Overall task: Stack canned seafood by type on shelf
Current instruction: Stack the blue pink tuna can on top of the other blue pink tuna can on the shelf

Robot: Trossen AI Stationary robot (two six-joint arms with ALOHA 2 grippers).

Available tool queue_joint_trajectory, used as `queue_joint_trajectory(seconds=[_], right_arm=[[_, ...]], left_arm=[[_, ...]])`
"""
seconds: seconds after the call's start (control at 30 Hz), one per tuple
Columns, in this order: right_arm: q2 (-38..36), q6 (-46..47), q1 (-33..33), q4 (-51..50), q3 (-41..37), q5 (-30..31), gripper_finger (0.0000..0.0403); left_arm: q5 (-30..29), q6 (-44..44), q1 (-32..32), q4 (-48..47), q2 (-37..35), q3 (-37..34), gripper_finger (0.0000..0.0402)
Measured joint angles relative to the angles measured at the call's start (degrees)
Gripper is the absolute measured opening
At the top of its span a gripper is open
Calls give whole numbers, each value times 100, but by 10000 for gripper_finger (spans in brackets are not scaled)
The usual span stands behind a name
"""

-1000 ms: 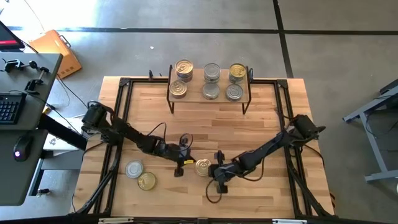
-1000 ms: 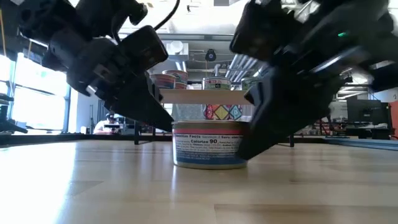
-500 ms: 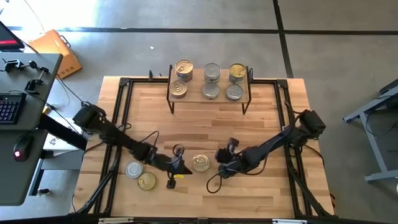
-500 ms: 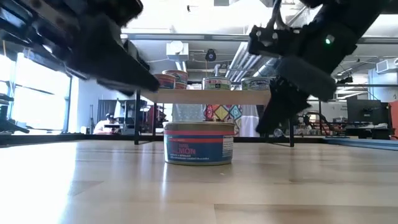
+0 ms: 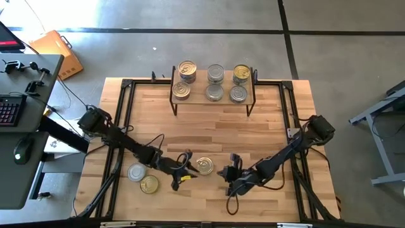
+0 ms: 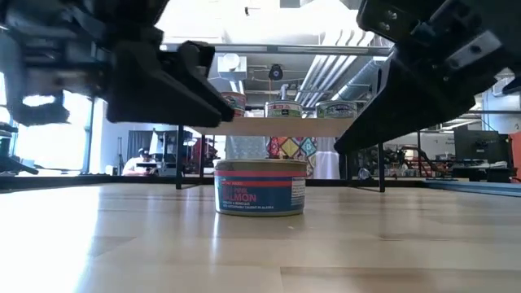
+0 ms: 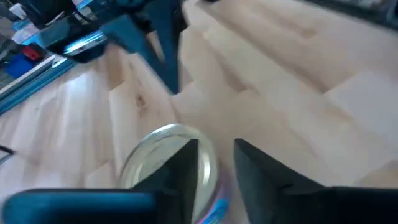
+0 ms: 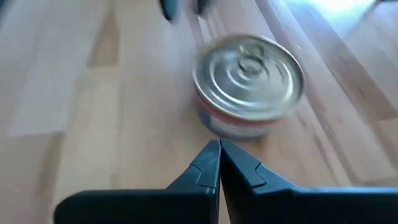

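Note:
A salmon tin (image 5: 204, 166) with a gold lid stands upright on the table; it shows in the low view (image 6: 260, 187) too. My left gripper (image 5: 185, 169) hovers just to its left, open by a narrow gap (image 7: 217, 168). The tin (image 7: 163, 163) shows past one finger. My right gripper (image 5: 225, 172) is shut (image 8: 219, 152) and stands a short way to the right of the tin (image 8: 249, 81). The shelf (image 5: 199, 82) at the far edge carries several tins, some stacked.
Two more tins (image 5: 136, 172) (image 5: 149, 184) lie on the table to the left, under the left arm. A black frame (image 5: 124, 114) runs along the table's edges. The table between the shelf and the arms is bare wood.
A second ago both grippers closed in on the salmon tin from either side. The tin has turned about, so another part of its label faces the near edge, and it has slid slightly toward the far edge. Both grippers have drawn off it; the left one has rolled.

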Motion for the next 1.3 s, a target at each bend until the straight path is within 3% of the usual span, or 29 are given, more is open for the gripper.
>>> queue_joint_trajectory(seconds=[0.17, 0.3, 0.43, 0.63, 0.73, 1.07, 1.3], right_arm=[[0, -33, 22, 886, -353, -11, 2], [0, -46, 24, 1029, -414, -70, 2], [0, -360, 21, 1216, -429, -254, 2], [2, -1337, 20, 1802, -427, -334, 13], [2, -1834, 20, 2013, -427, -332, 45], [4, -3508, -109, 2059, -427, -255, 202], [22, -4513, -252, 1966, -425, -314, 240]], left_arm=[[26, 365, 251, -405, 221, 161, 155], [147, 462, 387, -834, 423, 325, 159], [152, 392, 424, -852, 566, 474, 122], [198, 297, 424, -1149, 584, 744, 21], [191, -18, 424, -1404, 588, 954, 8], [191, -1307, 424, -2900, 590, 1945, 1], [283, -2163, 509, -3554, 588, 2350, 1]])
